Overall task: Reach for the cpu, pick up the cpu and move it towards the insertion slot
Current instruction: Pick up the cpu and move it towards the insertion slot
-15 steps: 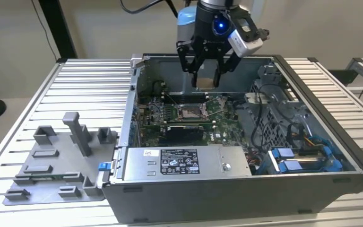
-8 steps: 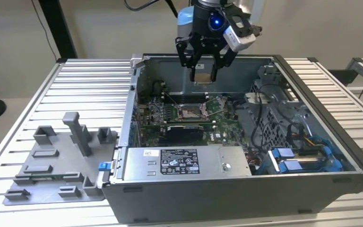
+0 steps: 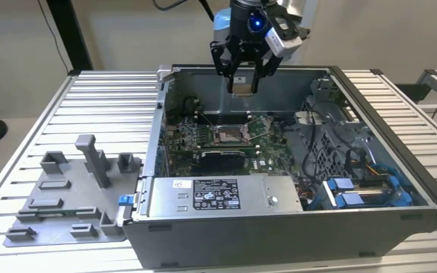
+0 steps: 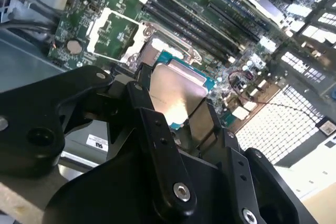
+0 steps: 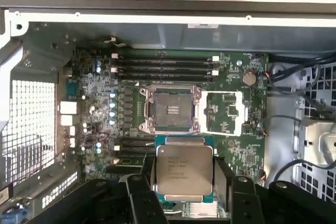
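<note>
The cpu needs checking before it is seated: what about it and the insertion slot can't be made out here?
- The cpu: underside faces away in both wrist views; too small in the exterior view.
- Its side edges: covered by the fingers in the first wrist view.
- The insertion slot: its contacts are too small to judge.

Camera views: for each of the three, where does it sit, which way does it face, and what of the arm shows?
Exterior view: off the arm, raised, looking down into the open computer case on a slatted table; the arm's wrist and gripper hang above the board, holding the cpu.
First wrist view: on the arm, looking down past the finger and cpu at the insertion slot.
Second wrist view: on the arm, close behind the gripper, angled across the board.
Shared: both wrist views show cpu and insertion slot.
</note>
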{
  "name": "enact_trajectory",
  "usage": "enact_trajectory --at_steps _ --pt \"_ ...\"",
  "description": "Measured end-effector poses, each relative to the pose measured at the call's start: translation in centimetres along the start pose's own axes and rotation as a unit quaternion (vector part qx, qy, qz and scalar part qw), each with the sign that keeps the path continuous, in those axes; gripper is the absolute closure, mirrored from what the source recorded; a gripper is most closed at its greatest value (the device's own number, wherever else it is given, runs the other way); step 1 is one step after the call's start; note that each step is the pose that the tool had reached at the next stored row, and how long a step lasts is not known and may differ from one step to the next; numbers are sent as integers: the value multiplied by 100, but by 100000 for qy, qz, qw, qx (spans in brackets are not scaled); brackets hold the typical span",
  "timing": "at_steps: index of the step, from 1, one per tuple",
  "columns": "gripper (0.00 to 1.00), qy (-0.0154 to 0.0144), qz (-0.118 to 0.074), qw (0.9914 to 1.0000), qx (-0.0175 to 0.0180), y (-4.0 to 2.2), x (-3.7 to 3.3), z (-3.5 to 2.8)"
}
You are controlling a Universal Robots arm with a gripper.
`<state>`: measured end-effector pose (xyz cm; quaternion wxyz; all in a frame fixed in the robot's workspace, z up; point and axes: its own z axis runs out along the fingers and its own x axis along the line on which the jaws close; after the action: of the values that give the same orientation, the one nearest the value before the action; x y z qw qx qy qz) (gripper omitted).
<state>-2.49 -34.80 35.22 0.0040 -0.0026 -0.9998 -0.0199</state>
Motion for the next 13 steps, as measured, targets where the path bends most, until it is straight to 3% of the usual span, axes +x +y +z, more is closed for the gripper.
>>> enact_trajectory --at_steps 13 --pt "100 -1 0 100000 -2 254 5 64"
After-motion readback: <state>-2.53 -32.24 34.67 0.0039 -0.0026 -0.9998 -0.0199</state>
